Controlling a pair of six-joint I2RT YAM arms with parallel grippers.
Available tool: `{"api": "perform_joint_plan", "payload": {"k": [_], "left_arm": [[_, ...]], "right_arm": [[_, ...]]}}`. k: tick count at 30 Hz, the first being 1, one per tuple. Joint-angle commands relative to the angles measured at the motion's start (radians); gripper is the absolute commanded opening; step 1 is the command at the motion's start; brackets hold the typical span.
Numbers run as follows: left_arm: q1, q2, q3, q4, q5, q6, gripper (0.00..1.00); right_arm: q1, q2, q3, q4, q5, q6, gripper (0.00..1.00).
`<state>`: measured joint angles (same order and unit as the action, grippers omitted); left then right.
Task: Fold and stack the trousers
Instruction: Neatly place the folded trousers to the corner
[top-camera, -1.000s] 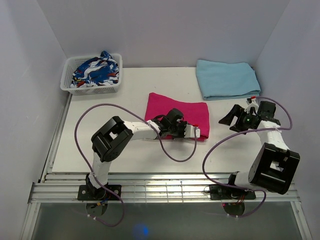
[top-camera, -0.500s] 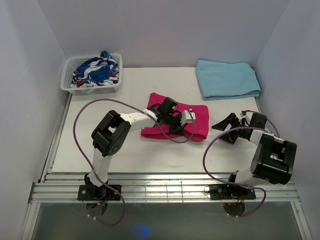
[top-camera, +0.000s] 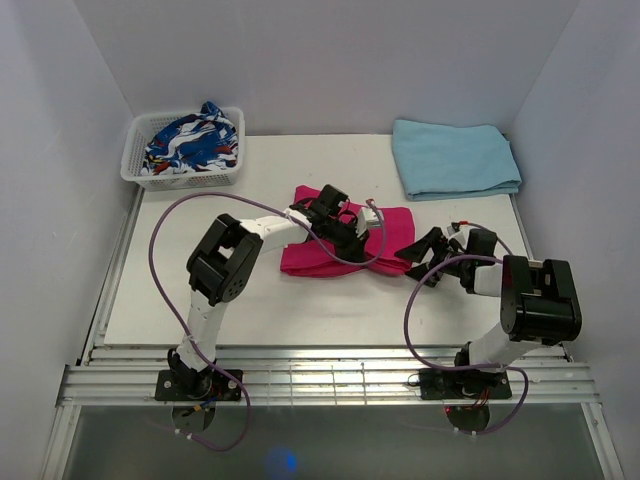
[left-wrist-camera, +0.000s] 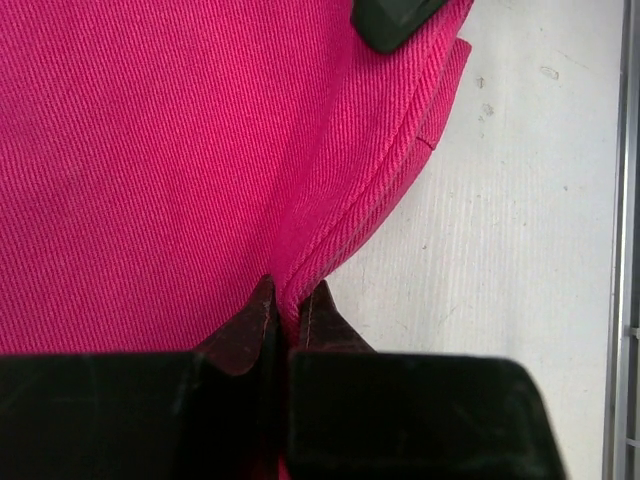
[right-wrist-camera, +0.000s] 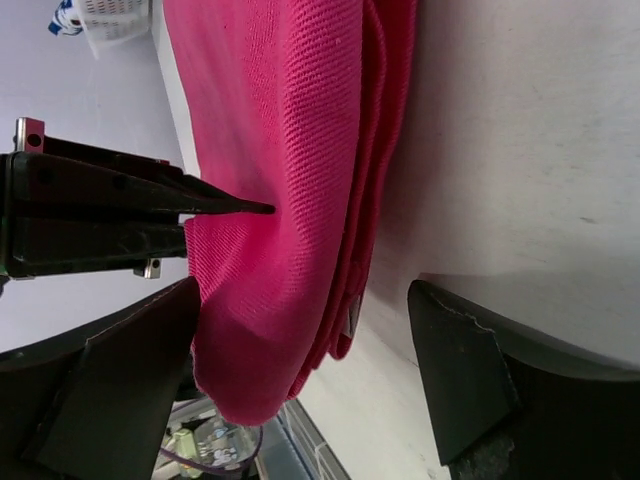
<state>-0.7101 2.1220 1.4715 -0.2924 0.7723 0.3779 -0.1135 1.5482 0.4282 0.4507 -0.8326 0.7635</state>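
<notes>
A white plastic basket (top-camera: 135, 165) holding a blue-white-red patterned garment (top-camera: 190, 140) stands well to the left of and beyond the bright magenta-pink fabric trousers (top-camera: 310, 258), at the far left corner of the white table (top-camera: 250, 305). The trousers lie folded into a thick bundle mid-table. Over the trousers' middle sits the left gripper (top-camera: 355, 240) – in the left wrist view (left-wrist-camera: 290, 310) its jaws are pressed together on a raised fold of the trousers (left-wrist-camera: 150, 150) near a stitched hem, pinching the cloth. Just beside the trousers' right end, low over the table, the right gripper (top-camera: 420, 258) faces them with its jaws spread wide; in its own view (right-wrist-camera: 305, 290) they frame the layered edge of the trousers (right-wrist-camera: 290, 130) – holding nothing. Beyond and to the right of the trousers, close by, lies a light blue folded cloth (top-camera: 455, 158).
</notes>
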Motion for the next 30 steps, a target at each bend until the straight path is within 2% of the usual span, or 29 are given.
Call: {"api": "perform_joint_plan", "payload": {"k": [1,4,8,10,18,21,22,24,25,27,28,30], "left_arm": [[0.011,-0.004,0.032,-0.005,0.088,-0.043,0.00],[0.011,-0.013,0.021,0.022,0.099,-0.062,0.00],[0.012,-0.014,-0.006,0.070,0.110,-0.120,0.00],[0.011,-0.013,-0.016,0.088,0.107,-0.148,0.00],[0.012,-0.004,-0.066,0.174,0.134,-0.275,0.00],[0.012,-0.016,-0.088,0.191,0.134,-0.275,0.00],[0.012,-0.017,-0.095,0.193,0.137,-0.277,0.00],[0.012,-0.026,-0.097,0.191,0.142,-0.277,0.00],[0.012,-0.031,-0.099,0.190,0.147,-0.272,0.00],[0.012,-0.039,-0.105,0.188,0.145,-0.274,0.00],[0.012,-0.046,-0.108,0.190,0.145,-0.274,0.00],[0.012,-0.057,-0.119,0.190,0.140,-0.267,0.00]], "right_arm": [[0.043,0.055,-0.011,0.152,0.030,0.112,0.90],[0.070,0.081,-0.041,0.229,0.053,0.181,0.90],[0.113,0.105,-0.083,0.448,0.131,0.353,0.90],[0.173,0.128,-0.082,0.499,0.148,0.397,0.90],[0.221,0.182,-0.074,0.506,0.182,0.424,0.90],[0.219,0.191,-0.051,0.471,0.187,0.393,0.98],[0.219,0.193,-0.045,0.442,0.190,0.372,0.95],[0.221,0.197,-0.036,0.431,0.201,0.350,0.82],[0.219,0.202,-0.023,0.427,0.201,0.333,0.69],[0.219,0.210,-0.011,0.401,0.204,0.307,0.55],[0.219,0.213,0.006,0.388,0.202,0.294,0.42],[0.219,0.217,0.020,0.373,0.184,0.258,0.28]]}}
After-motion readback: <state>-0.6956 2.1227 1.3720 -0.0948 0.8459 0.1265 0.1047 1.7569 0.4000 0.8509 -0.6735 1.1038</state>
